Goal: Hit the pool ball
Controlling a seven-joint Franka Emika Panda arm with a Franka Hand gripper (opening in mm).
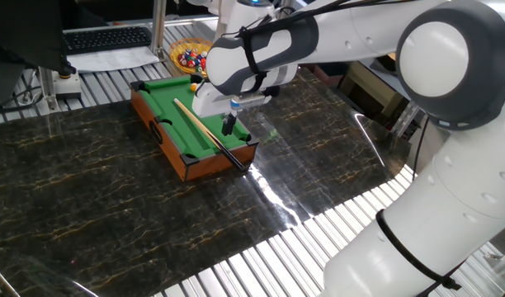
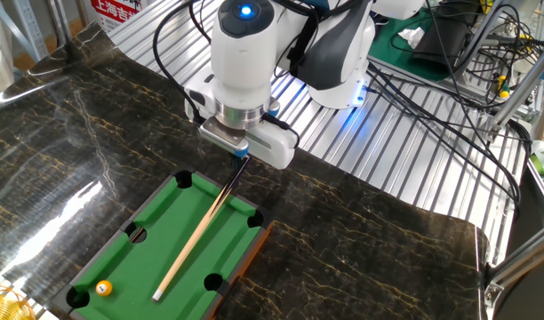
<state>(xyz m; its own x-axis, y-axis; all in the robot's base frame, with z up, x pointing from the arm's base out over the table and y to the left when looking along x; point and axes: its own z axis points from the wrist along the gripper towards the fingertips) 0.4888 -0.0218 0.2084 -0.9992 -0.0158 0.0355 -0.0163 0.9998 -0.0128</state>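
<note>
The pool ball (image 1: 194, 86) (image 2: 103, 287) is a tiny orange sphere on the green felt of the mini pool table (image 1: 180, 117) (image 2: 170, 240), near its far end by a corner pocket. The wooden cue stick (image 1: 199, 126) (image 2: 194, 242) lies lengthwise on the felt. Its dark butt sticks out past the near short rail. My gripper (image 1: 229, 125) (image 2: 241, 153) hangs over that butt end, far from the ball. Its dark fingers are close together, and I see nothing between them. In the other fixed view the hand hides the cue's last bit.
A bowl of multicoloured small balls (image 1: 189, 56) stands just behind the pool table. A keyboard (image 1: 108, 37) and papers lie at the back left. The table stands on a dark marble sheet (image 1: 112, 206). Cables (image 2: 450, 98) hang at the right.
</note>
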